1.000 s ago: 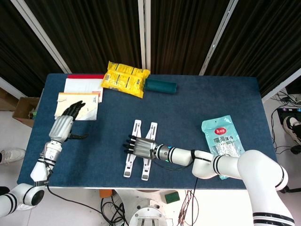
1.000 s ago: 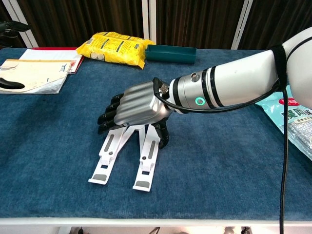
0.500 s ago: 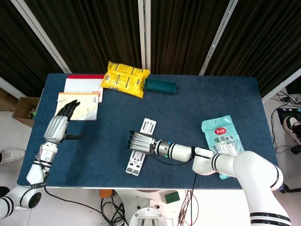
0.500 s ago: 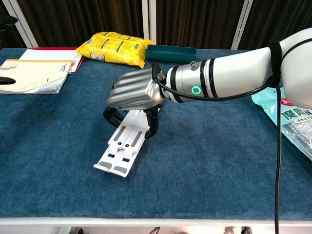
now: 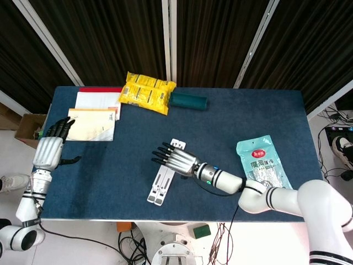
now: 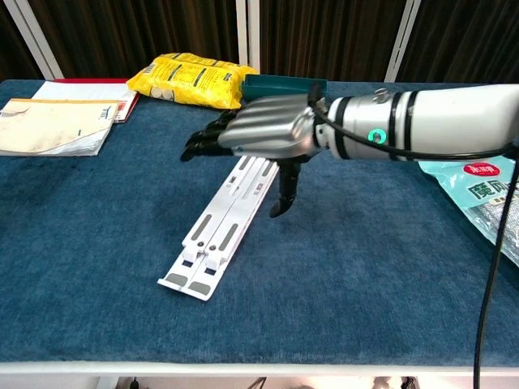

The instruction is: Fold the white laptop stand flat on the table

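The white laptop stand (image 5: 164, 179) (image 6: 217, 230) lies flat on the blue table, its two slotted bars closed side by side, running from front left to back right. My right hand (image 5: 175, 159) (image 6: 258, 135) hovers above its far end with fingers spread, holding nothing and clear of the stand. My left hand (image 5: 51, 146) is at the table's left edge, fingers apart and empty, seen only in the head view.
A yellow snack bag (image 5: 146, 91) (image 6: 193, 79) and a dark green box (image 5: 188, 101) (image 6: 282, 87) lie at the back. Booklets (image 5: 92, 123) (image 6: 55, 124) sit back left. A pale green pouch (image 5: 261, 165) (image 6: 486, 195) lies at the right.
The stand's two bars, splayed a second ago, closed together under my right hand. That hand then lifted off and opened. My left hand drew back to the left, off the booklets.
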`<state>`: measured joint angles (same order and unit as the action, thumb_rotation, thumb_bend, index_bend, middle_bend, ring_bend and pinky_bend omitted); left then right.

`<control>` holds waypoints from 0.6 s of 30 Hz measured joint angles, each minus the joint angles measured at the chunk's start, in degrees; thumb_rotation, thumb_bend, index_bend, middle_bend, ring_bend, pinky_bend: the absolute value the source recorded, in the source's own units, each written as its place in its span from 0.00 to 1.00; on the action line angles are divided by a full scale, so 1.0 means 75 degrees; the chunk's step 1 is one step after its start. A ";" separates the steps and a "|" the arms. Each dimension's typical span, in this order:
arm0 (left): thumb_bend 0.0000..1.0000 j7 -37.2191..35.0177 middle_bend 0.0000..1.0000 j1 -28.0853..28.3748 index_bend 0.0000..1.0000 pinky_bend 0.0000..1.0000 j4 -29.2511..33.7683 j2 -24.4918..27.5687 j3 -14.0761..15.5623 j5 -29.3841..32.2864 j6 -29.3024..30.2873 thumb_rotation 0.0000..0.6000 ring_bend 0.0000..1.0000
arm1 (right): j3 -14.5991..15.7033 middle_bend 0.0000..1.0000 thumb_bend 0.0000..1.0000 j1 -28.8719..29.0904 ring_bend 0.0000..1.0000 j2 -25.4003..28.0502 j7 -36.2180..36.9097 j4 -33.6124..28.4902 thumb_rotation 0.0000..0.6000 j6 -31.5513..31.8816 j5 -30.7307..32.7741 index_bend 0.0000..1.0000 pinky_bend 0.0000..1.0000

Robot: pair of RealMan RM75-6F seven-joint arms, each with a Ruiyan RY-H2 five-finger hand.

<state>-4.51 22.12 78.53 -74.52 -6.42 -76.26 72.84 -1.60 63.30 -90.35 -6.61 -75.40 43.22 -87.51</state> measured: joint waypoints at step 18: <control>0.00 0.0942 0.00 -0.1977 0.06 0.12 0.1381 0.1440 0.0666 -0.0028 0.1828 1.00 0.00 | 0.0697 0.11 0.09 -0.5246 0.00 0.3624 0.0305 -0.2591 1.00 0.5334 0.1341 0.00 0.00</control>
<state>2.55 7.30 88.89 -63.72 -1.42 -76.47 86.55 3.62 23.96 -63.16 -4.33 -94.83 83.23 -77.45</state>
